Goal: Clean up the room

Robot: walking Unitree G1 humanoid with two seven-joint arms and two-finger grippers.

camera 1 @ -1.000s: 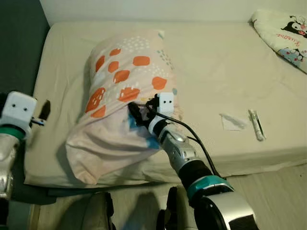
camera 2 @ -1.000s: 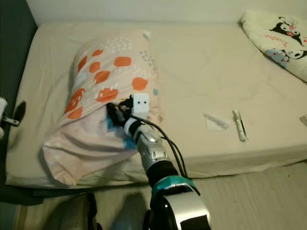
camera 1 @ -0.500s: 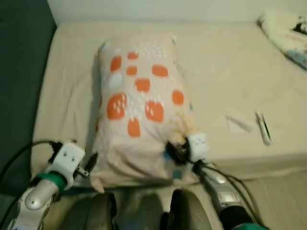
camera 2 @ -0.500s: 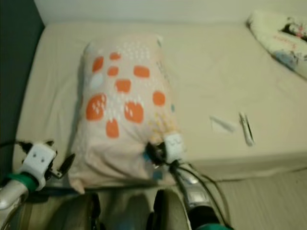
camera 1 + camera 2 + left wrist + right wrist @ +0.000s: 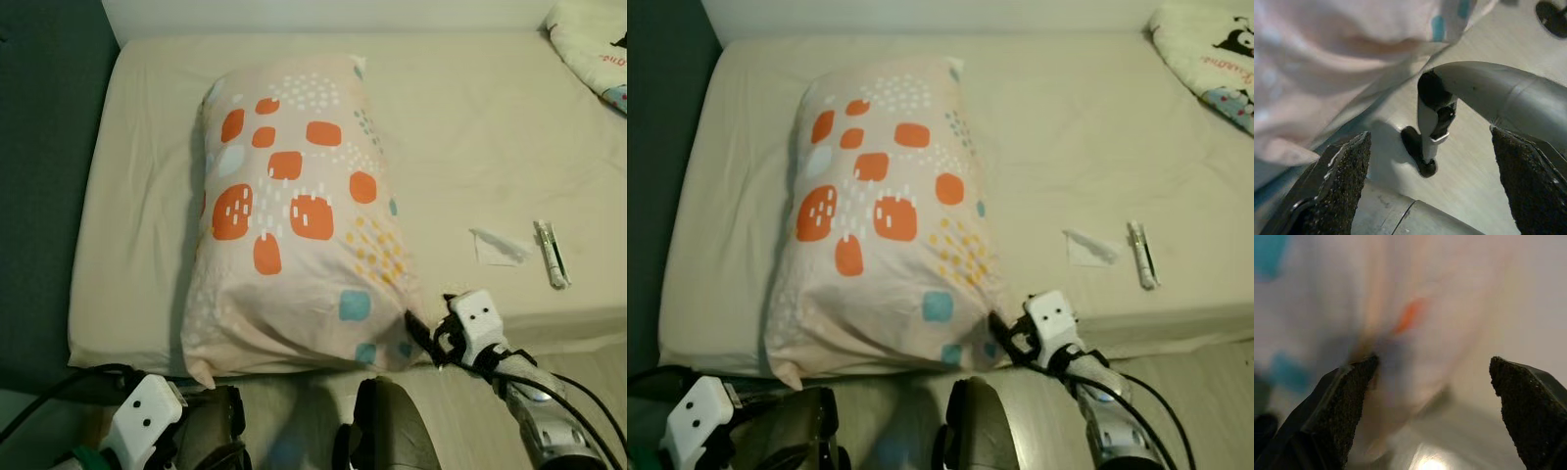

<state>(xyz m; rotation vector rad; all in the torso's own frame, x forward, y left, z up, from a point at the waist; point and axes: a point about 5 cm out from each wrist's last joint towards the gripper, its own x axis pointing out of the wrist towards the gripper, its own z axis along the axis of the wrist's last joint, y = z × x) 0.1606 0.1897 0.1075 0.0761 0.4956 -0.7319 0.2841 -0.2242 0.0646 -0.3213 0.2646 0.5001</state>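
1. One bed (image 5: 118, 196) takes up most of what I see, its cream sheet running from the wall to the near edge where I stand.
2. My pillow (image 5: 294, 215), peach with orange and teal patches, lies flat along the bed, one end near the wall and the other end at the near edge. I judge this part of the tidying close to done, though it may want to sit nearer the head of the bed.
3. A second cushion (image 5: 593, 44) with a cartoon print lies at the far right corner of the bed, well apart from the pillow; it may need straightening.
4. My right tool (image 5: 423, 338) is at the pillow's near right corner. In the right wrist view its fingers (image 5: 1337, 411) stand wide apart with blurred pillow fabric between them, gripping nothing.
5. My left tool (image 5: 1430, 196) hangs low by my leg beside the bed's near left corner, its fingers spread wide and holding nothing.
6. A crumpled tissue (image 5: 500, 247) lies on the sheet right of the pillow: left to clear.
7. A small tube (image 5: 552, 255) lies just beside the tissue, also left to clear.
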